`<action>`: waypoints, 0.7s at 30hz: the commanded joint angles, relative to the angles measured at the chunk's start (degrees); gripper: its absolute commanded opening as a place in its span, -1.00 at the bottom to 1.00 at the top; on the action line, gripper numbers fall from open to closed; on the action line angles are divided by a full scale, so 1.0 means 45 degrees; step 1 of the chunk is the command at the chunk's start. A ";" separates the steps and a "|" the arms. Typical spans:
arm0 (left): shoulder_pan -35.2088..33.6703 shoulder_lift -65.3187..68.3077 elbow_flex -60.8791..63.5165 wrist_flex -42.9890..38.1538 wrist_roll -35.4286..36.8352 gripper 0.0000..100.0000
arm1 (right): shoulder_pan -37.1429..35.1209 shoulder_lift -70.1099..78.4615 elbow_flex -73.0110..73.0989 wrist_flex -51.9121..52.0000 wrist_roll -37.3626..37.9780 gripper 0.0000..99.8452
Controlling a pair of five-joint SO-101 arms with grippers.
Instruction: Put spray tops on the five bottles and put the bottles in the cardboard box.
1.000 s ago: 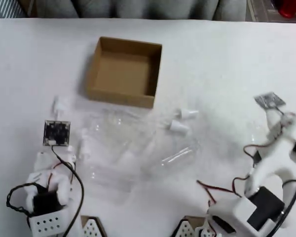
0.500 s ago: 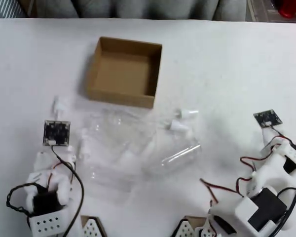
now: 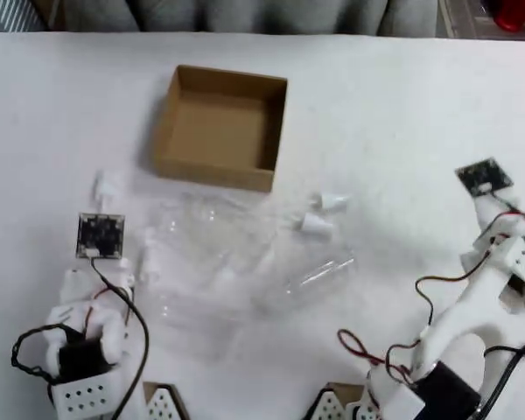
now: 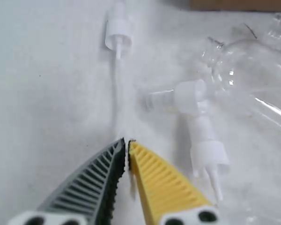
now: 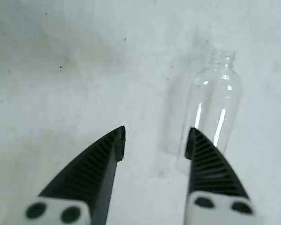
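White table (image 3: 402, 105), job barely begun: no bottle capped, cardboard box (image 3: 212, 171) empty.
Clear bottles (image 3: 219, 254) lie heaped on their sides just in front of the box, with white spray tops (image 3: 318, 223) loose beside them. Right gripper (image 5: 154, 136) gapes wide and holds nothing, one bottle (image 5: 215, 112) lying just ahead of it; I'd say it needs to close in and grasp that. Left gripper (image 4: 126, 143) is pinched closed and empty, near a spray top (image 4: 189, 96).

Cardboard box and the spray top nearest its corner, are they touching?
Apart. The high view shows bare table between the cardboard box and the spray top.
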 commanded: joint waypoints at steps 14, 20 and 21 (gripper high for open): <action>-0.0479 -0.0107 0.0000 -0.0371 -0.0098 -0.96 | 0.1241 0.2139 -0.6037 0.2002 0.0664 -0.54; -0.0479 -0.0107 0.0000 -0.0371 -0.0098 -0.96 | 0.1123 0.5206 -0.8068 0.3565 0.1133 -0.54; -0.0479 -0.0107 0.0000 -0.0371 -0.0098 -0.96 | 0.1123 0.5675 -0.8342 0.3565 0.1133 -0.54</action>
